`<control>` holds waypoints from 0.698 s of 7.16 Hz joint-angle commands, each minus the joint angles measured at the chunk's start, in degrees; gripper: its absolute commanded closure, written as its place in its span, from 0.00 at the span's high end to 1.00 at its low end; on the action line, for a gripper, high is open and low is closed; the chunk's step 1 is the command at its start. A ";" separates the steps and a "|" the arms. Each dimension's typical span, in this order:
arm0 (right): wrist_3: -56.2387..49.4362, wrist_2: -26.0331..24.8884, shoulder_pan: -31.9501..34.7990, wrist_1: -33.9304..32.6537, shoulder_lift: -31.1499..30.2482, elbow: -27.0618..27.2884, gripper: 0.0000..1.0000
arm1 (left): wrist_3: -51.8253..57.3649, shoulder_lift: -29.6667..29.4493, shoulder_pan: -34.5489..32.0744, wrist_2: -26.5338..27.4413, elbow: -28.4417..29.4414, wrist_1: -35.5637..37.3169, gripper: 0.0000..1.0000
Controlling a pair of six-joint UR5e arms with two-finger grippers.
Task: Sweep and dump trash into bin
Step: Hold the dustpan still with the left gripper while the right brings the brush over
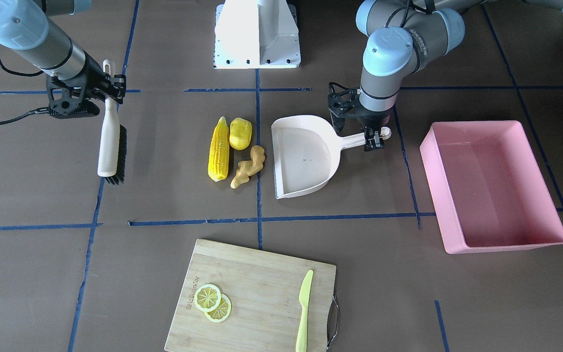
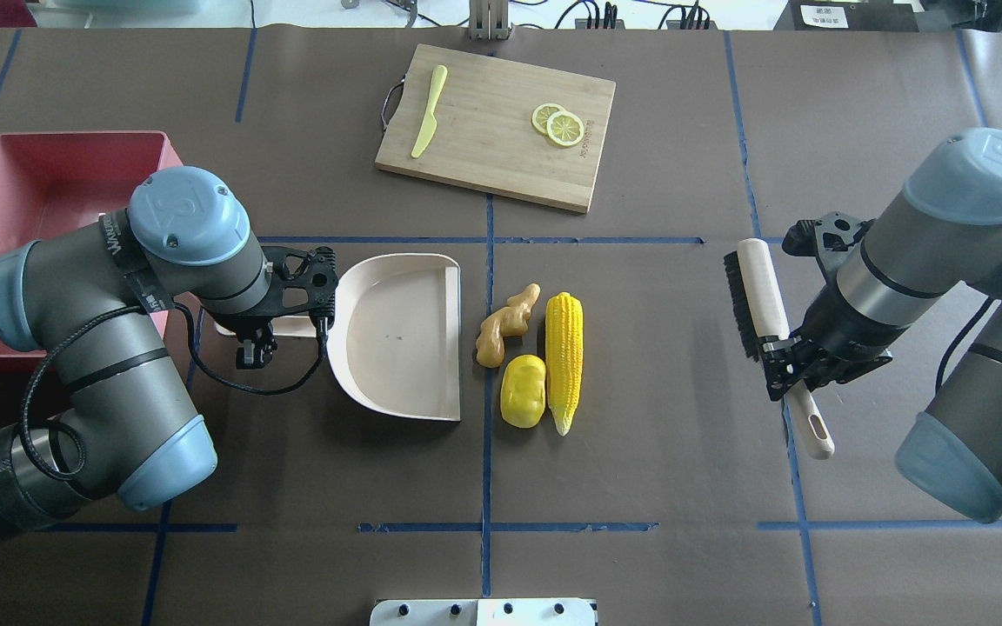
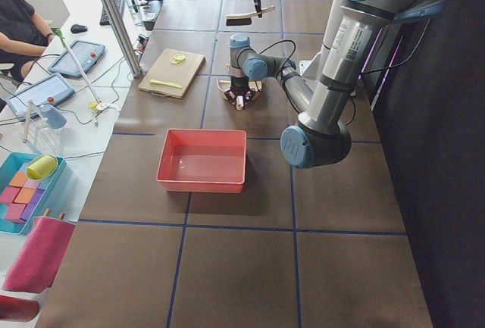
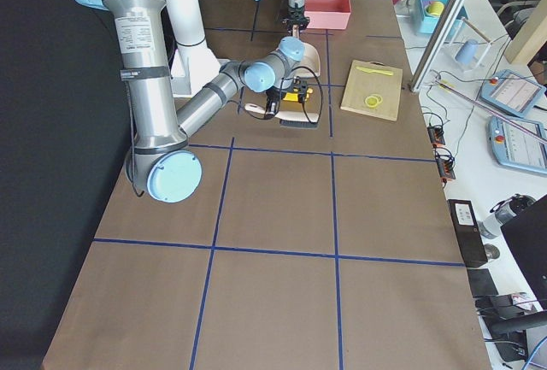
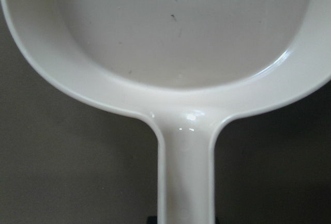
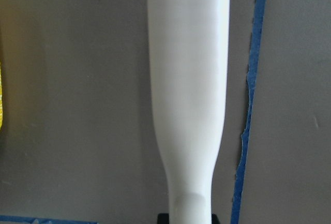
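The trash lies in a cluster at mid-table: a corn cob (image 1: pixel 219 149) (image 2: pixel 564 348), a rounded yellow lump (image 1: pixel 240 133) (image 2: pixel 524 389) and a tan ginger root (image 1: pixel 248 166) (image 2: pixel 505 323). A cream dustpan (image 1: pixel 306 156) (image 2: pixel 401 335) sits beside them, its open mouth facing them. My left gripper (image 1: pixel 374 139) (image 2: pixel 253 339) is shut on the dustpan's handle (image 5: pixel 186 182). My right gripper (image 1: pixel 110 90) (image 2: pixel 792 365) is shut on the handle (image 6: pixel 189 94) of a brush (image 1: pixel 110 146) (image 2: pixel 758 291), well apart from the trash, bristles toward it. The pink bin (image 1: pixel 494 186) (image 2: pixel 40 200) is empty, beyond the dustpan.
A bamboo cutting board (image 1: pixel 257 298) (image 2: pixel 501 122) holds two lemon slices (image 1: pixel 213 302) and a lime-green knife (image 1: pixel 304 310) on the operators' side. The white robot base (image 1: pixel 257 34) stands at the table's near edge. Blue tape lines cross the brown table.
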 commanded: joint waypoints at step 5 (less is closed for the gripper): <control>2.57 -2.46 -6.70 -4.85 7.68 -3.68 0.00 | -0.28 -0.94 3.31 1.34 0.08 1.92 0.00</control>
